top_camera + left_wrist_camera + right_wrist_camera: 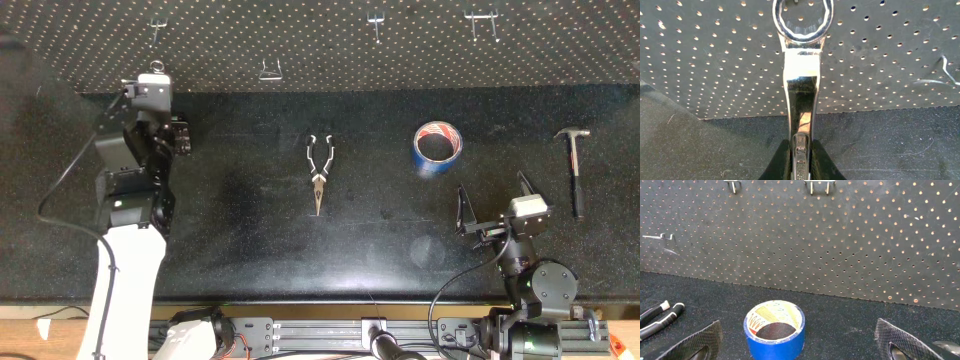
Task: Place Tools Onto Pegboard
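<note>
Looking down on a black, gritty table (250, 240), backed along the far edge by a dark pegboard (320, 45) peppered with holes. Dotted across that board: a wire hook (271, 72) low down near the middle, and further hooks (376, 18) higher up towards the right. Along the near edge, a mounting rail (370, 330) carrying both arms' bases. Over on the left: left gripper (800, 155) clamped firmly on the shank of a shiny wrench (801, 75), held upright out past the fingertips, ring end up against the face of the pegboard, above the seam between board and table. Seen from above, parked at the board's foot near the table's far left corner. Hard to say whether that ring is caught on any hook. Across to the right: right gripper (494, 198) close to the front of the table, fingers spread wide, gripping nothing. Straight ahead of it, a blue tape roll (438, 147) lying flat, hole up, apart from both fingers. Left of the roll, around mid-table, pliers (319, 165) lying flat, white-tipped handles towards the pegboard, nose towards the arms. Off at the far right, a hammer (575, 170) lying flat too, head towards the board, well clear of the gripper. As for print: a colourful label inside the tape's core, too small to read.
</note>
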You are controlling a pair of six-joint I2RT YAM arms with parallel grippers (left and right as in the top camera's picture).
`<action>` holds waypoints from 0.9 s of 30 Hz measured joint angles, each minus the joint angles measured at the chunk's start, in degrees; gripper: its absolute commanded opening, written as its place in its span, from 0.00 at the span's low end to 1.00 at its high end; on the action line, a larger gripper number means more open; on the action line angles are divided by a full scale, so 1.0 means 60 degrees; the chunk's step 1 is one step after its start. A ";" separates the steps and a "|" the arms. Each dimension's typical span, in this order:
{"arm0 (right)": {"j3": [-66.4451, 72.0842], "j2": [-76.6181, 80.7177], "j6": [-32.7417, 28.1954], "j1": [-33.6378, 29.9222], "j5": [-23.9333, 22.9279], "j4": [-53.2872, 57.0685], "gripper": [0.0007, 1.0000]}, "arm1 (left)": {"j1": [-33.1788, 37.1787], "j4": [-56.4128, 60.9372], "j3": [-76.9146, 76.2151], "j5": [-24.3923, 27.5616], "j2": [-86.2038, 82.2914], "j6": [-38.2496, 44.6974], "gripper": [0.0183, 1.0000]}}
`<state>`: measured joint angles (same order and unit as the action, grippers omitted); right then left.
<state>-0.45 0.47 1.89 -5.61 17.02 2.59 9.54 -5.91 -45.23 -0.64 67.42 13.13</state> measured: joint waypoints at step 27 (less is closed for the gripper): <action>0.0000 0.0000 0.0000 0.0000 0.0000 0.0000 1.00 | -0.0270 0.1056 -0.0040 -0.0138 0.0900 -0.1494 0.01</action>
<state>-0.45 0.47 1.89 -5.61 17.02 2.59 7.92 0.43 -45.47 -1.48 72.82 4.16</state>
